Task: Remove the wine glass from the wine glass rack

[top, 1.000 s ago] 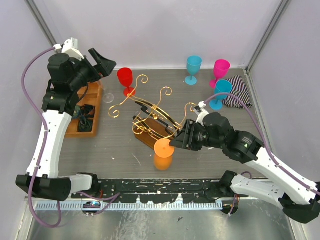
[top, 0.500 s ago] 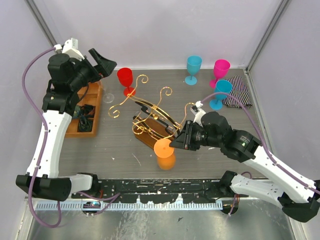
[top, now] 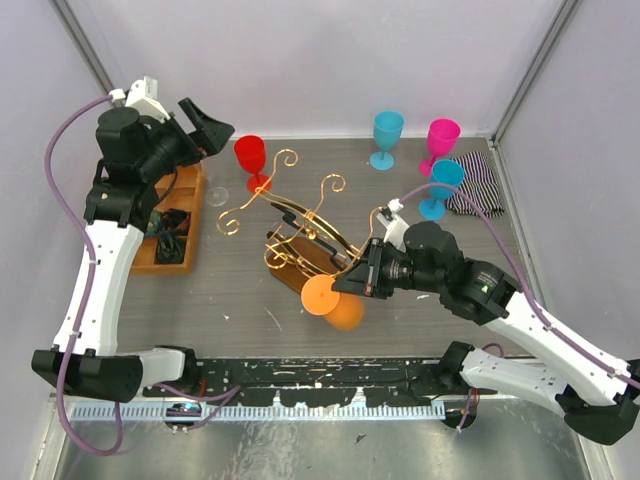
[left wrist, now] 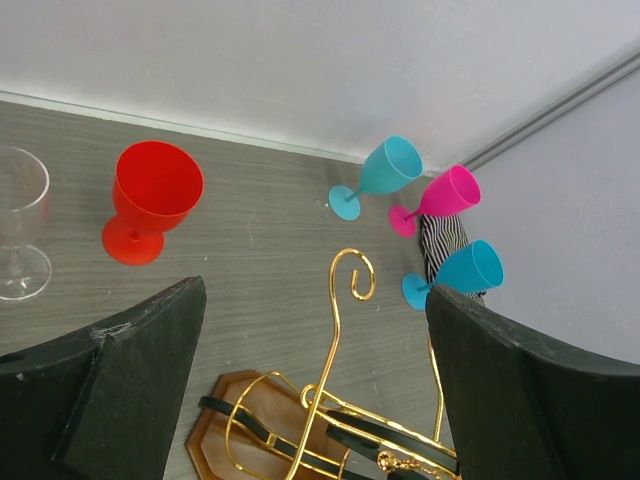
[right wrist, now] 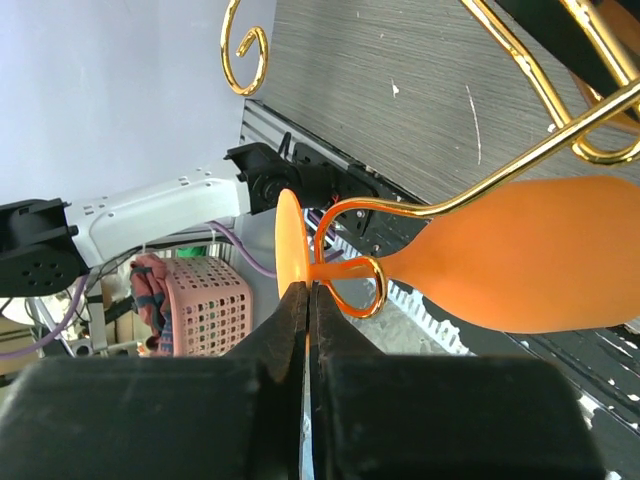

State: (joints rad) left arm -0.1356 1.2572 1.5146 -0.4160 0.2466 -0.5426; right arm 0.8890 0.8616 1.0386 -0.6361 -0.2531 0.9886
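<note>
The wine glass rack (top: 300, 222) is a gold wire stand with scroll arms on a brown wooden base, mid-table; it also shows in the left wrist view (left wrist: 335, 400). An orange wine glass (top: 322, 297) hangs from a front scroll arm, tilted, stem still inside the gold loop (right wrist: 350, 285). My right gripper (top: 347, 284) is shut on the thin edge of the glass's foot (right wrist: 290, 240); the bowl (right wrist: 520, 260) lies to the right. My left gripper (top: 207, 128) is open and empty, high above the table's back left, looking down at the rack (left wrist: 312, 290).
A red glass (top: 250, 155) and a clear glass (top: 218, 193) stand back left of the rack. Two blue glasses (top: 388, 128) (top: 445, 180), a pink glass (top: 441, 135) and a striped cloth (top: 475, 185) are back right. An orange compartment tray (top: 170, 225) lies at the left.
The orange glass has tilted: its bowl swung right and up while the foot shifted slightly left. My right gripper moved a little left with it. The left arm has not moved.
</note>
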